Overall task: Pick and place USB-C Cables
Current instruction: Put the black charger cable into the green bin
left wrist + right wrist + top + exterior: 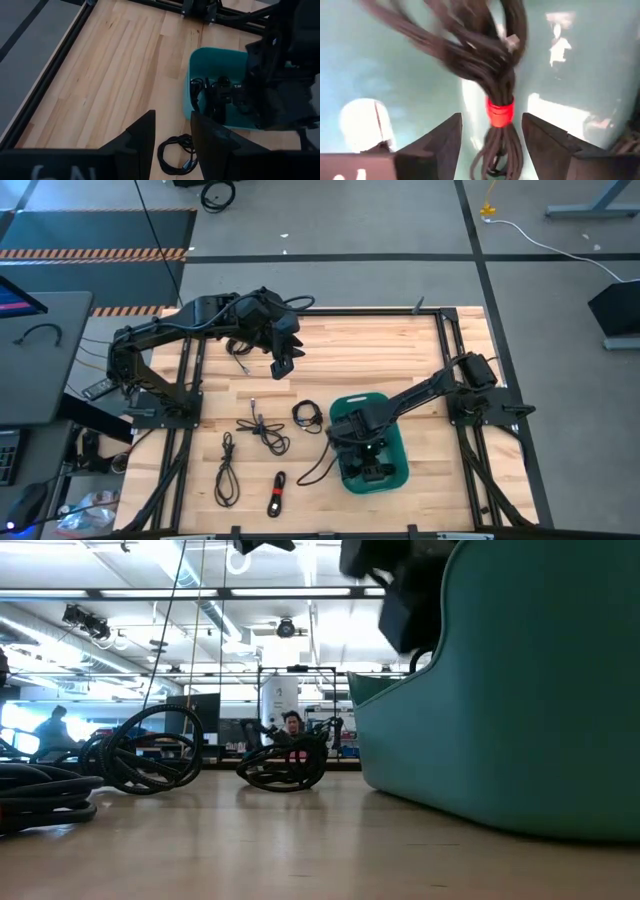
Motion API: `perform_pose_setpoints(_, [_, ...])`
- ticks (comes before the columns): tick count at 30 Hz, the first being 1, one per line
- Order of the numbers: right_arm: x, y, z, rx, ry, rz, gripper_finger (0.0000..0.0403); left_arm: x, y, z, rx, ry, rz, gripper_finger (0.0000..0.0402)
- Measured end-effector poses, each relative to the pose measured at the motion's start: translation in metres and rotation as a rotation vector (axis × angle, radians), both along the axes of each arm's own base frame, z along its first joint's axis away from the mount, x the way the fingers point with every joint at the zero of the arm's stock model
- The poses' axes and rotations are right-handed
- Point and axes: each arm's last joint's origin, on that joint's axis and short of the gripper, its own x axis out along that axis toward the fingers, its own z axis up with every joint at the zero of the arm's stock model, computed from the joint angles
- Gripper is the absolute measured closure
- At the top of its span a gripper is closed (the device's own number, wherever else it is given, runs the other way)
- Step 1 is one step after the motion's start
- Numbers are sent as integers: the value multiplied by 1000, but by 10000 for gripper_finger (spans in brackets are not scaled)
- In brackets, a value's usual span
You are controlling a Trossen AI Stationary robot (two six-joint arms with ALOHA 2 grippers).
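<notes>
My right gripper [372, 467] [491, 120] reaches down into the teal tub [398, 442] and stands open. A black USB-C cable bundle with a red band [499, 111] lies between its fingers, apart from both, against the tub's floor. More dark cables [212, 95] lie in the tub. On the table lie a small coil [308, 415] [175, 152], a loose tangle [263, 430], a long loop [226, 472] and a red-banded bundle [277, 494]. Over the far half of the table my left gripper [284, 363] [172, 117] hangs open with nothing in it.
A black cord [318, 468] loops out from my right gripper's wrist over the tub's left side. A black metal frame [455, 350] borders the wooden top. In the low view the tub wall [520, 690] fills the right, with coils [150, 750] [285, 760] to its left.
</notes>
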Motion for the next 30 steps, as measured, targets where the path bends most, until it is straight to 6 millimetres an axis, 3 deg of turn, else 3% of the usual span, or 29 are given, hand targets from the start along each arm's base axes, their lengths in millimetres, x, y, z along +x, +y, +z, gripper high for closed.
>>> perform_pose_setpoints(7, [2,-5,37,-88,-14,17,189,0,0,0,-2,5,1,271])
perform_pose_setpoints(15, [-1,-27,84,-398,8,1,188,-10,-1,-9,-59,135,65,271])
perform_pose_setpoints(23, [-11,-69,129,-781,-33,-93,199,-38,2,-23,19,428,384,271])
perform_pose_setpoints(30, [-49,-114,178,-994,-73,-344,209,-46,3,-29,32,499,524,271])
